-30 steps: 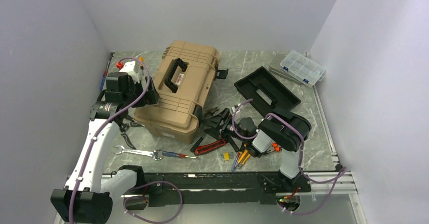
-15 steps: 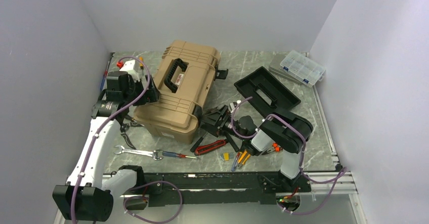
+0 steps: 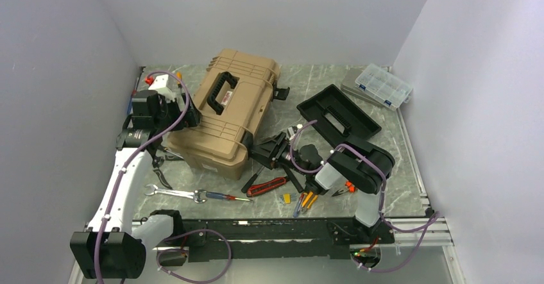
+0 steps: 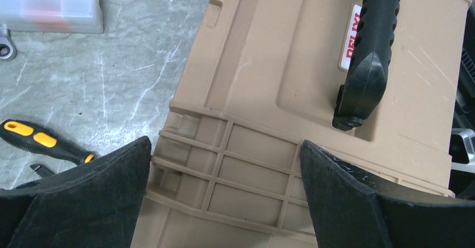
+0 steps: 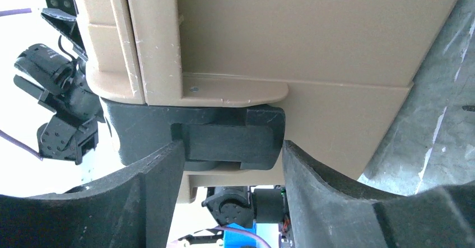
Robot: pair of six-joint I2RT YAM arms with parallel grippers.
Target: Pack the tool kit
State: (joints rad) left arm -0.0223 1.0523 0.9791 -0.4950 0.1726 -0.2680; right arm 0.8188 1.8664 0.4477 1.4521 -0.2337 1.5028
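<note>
The tool kit point(image 3: 228, 114) is a tan box, lid down, with a black handle point(image 3: 221, 93). My left gripper point(image 3: 187, 118) hangs open over the lid's left end; in the left wrist view its jaws point(image 4: 224, 147) straddle the ribbed lid edge point(image 4: 252, 164) without touching it. My right gripper point(image 3: 266, 149) is at the box's front right. The right wrist view shows its fingers point(image 5: 232, 147) pressed on both sides of a black latch point(image 5: 232, 139) under the tan lid lip point(image 5: 235, 91). The black insert tray point(image 3: 338, 114) lies on the table to the right.
A clear organiser case point(image 3: 383, 84) sits at the back right. Loose tools lie along the front: a wrench point(image 3: 170, 193), a screwdriver point(image 3: 221, 196), red-handled pliers point(image 3: 266, 186) and yellow-handled tools point(image 3: 306, 200). A yellow-and-black handle point(image 4: 42, 141) lies left of the box.
My right gripper has risen slightly at the box's front, and its jaws have narrowed onto the latch. The left gripper has shifted slightly and stays open.
</note>
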